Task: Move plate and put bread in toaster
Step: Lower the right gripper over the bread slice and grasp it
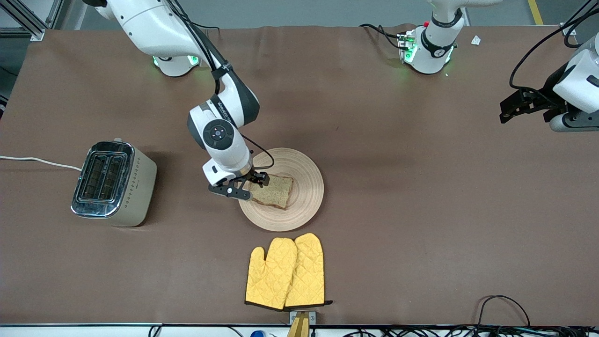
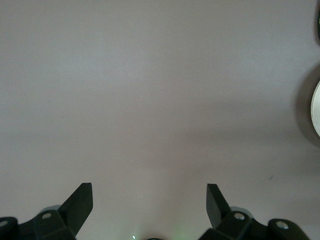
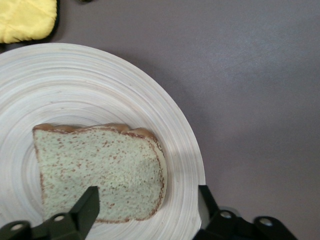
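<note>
The beige wooden plate (image 1: 306, 187) (image 3: 100, 80) lies mid-table, and the slice of brown bread (image 1: 273, 191) (image 3: 100, 165) rests on it, toward the toaster's side. My right gripper (image 1: 245, 185) (image 3: 149, 200) is low at the plate's rim and open. One finger is over the bread's corner, the other just outside the rim. The cream toaster (image 1: 112, 182) with its chrome top stands toward the right arm's end of the table. My left gripper (image 1: 507, 110) (image 2: 150, 195) waits open and empty above bare table at the left arm's end.
A pair of yellow oven mitts (image 1: 285, 274) (image 3: 25, 20) lies nearer the front camera than the plate. The toaster's white cord (image 1: 37, 161) runs off the table's edge. A brown cloth covers the table.
</note>
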Robot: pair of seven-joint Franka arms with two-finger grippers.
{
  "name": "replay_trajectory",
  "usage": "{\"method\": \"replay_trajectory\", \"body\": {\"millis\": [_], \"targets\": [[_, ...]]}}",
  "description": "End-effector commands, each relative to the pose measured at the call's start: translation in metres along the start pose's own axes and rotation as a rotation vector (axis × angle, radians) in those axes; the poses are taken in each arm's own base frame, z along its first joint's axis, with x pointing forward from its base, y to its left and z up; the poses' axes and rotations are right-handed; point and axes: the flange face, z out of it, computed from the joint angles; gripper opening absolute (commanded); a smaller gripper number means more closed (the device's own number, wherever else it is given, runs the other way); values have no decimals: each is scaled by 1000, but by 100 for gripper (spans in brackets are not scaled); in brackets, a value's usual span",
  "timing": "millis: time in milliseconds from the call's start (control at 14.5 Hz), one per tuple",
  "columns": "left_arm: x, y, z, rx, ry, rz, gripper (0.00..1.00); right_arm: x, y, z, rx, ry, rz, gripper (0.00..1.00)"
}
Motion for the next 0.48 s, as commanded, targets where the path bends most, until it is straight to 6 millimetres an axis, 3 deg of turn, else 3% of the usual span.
{"method": "replay_trajectory", "body": {"millis": [0,413], "targets": [[0,2,-3,4,6,22,100,-1,1,4,-16,19,10,68],[2,1,0,4,2,18,100,-2,-1,23,-14,17,11,64]]}}
